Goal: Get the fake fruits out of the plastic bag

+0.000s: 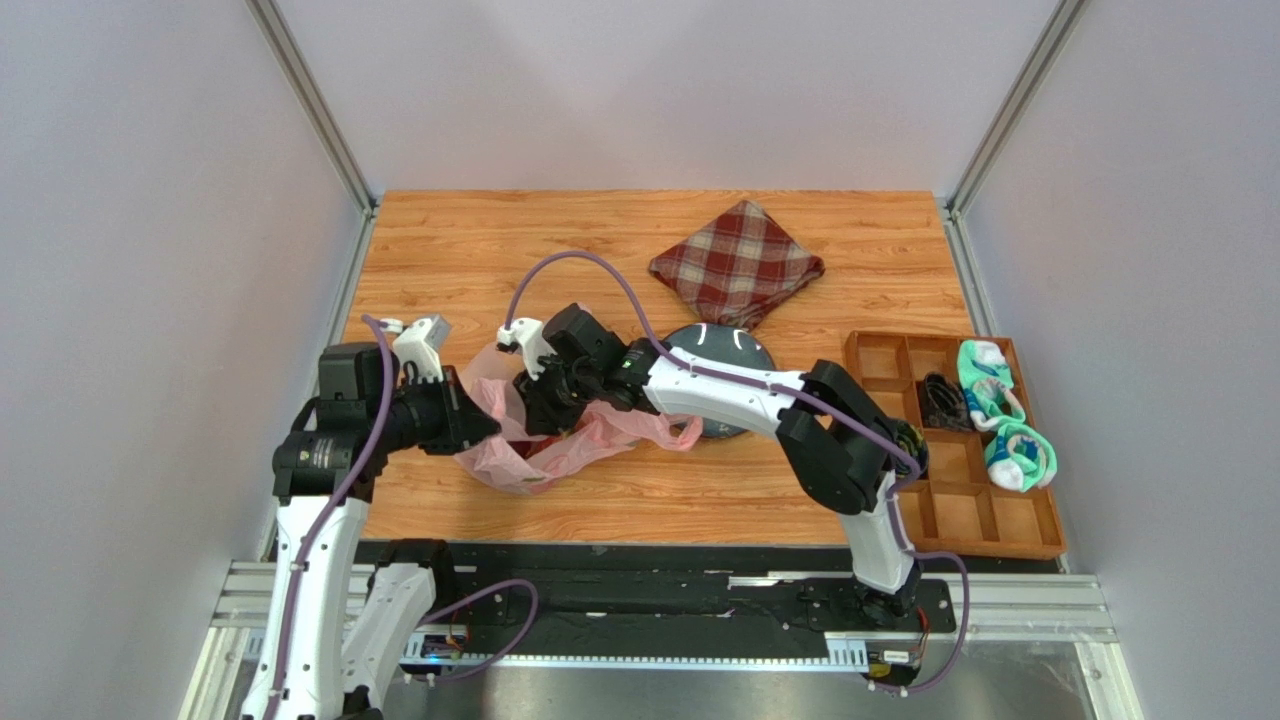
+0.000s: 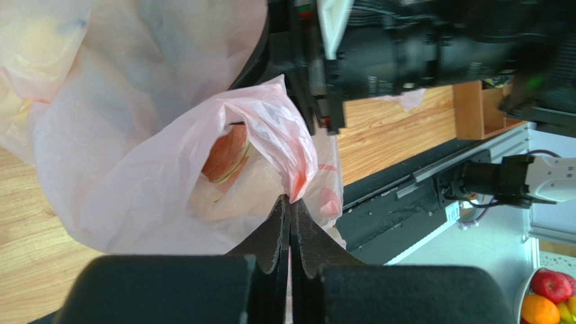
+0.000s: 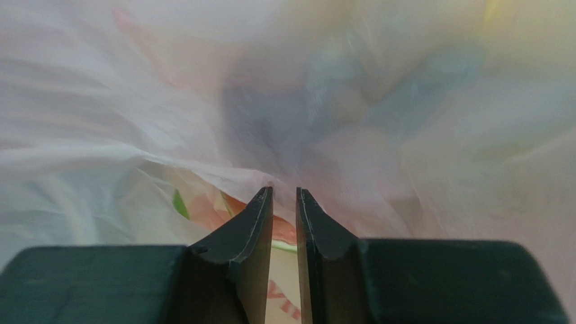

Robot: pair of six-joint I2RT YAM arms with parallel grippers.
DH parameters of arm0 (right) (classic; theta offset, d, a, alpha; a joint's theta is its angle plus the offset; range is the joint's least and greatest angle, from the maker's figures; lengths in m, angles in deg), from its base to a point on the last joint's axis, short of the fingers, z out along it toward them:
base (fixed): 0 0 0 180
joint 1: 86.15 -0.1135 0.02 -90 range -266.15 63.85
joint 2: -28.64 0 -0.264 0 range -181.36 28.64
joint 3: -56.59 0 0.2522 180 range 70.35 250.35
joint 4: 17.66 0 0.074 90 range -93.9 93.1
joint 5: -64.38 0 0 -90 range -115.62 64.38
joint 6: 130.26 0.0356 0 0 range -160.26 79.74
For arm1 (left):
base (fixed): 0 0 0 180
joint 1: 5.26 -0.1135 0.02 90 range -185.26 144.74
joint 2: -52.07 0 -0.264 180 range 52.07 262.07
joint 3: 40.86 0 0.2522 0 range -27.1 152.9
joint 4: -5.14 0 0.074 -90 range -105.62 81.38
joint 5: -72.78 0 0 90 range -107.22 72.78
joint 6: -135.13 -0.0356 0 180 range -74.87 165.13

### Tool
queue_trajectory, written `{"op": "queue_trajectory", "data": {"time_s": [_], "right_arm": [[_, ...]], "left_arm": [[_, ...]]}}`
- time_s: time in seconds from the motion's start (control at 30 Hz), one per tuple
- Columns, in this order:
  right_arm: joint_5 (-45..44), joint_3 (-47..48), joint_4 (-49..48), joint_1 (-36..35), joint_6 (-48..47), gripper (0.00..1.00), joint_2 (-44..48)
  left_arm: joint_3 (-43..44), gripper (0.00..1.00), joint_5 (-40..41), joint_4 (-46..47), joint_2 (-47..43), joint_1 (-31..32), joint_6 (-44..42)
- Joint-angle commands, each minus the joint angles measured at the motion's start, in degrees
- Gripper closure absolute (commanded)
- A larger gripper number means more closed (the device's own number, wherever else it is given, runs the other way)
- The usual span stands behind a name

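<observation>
Plastic bag [image 1: 579,447]: lies crumpled on the table [image 1: 842,240] between the two arms, just left of the dark plate [image 1: 736,348]. Its long axis runs roughly left to right in the top view.

Left end effector [image 2: 291,206]: the jaws are pressed fully together on a fold of the bag's rim, and the mouth is held up by it.

Right end effector [image 3: 284,196]: it is pushed into the bag mouth from the right. The jaws are almost together with a narrow slit between them, and nothing is seen held in the slit.

Pink-red slice [image 2: 226,158]: sits inside the bag, showing through the film. In the right wrist view it appears just below and to the left of the fingertips. Whether a layer of film lies between them cannot be told.

Other contents: yellowish blurs are seen deeper in the bag but cannot be identified.

Deciding relation: the right arm is judged the nearer to the slice, which lies low and slightly left of its jaws. The jaws would have to be opened and lowered before a grasp.

Stage: no fruit is seen outside the bag in the top view.
</observation>
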Motion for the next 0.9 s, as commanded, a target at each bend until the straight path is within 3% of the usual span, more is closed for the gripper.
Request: {"op": "queue_trajectory", "data": {"time_s": [0.0, 0.17, 0.37, 0.67, 0.87], "right_arm": [[-1.11, 2.24, 0.63, 0.39, 2.17, 0.80, 1.39], [1.87, 1.72, 2.56, 0.48, -0.80, 0.82, 5.43], [8.28, -2.06, 2.74, 0.04, -2.67, 0.84, 8.95], [9.35, 1.45, 0.02, -0.93, 1.46, 0.82, 2.19], [11.29, 3.03, 0.01, -0.84, 1.99, 0.83, 2.00]], "left_arm": [[3.08, 1.00, -3.86, 0.43, -1.84, -1.95, 1.32], [0.18, 1.00, 0.18, 1.84, -1.49, -3.18, 2.46], [0.97, 1.00, -0.69, 4.21, -2.19, -3.44, 3.87], [10.63, 1.00, -13.33, 3.07, 0.62, -3.53, 1.94], [15.29, 1.00, -15.81, 3.68, 3.16, -3.44, 0.70]]}}
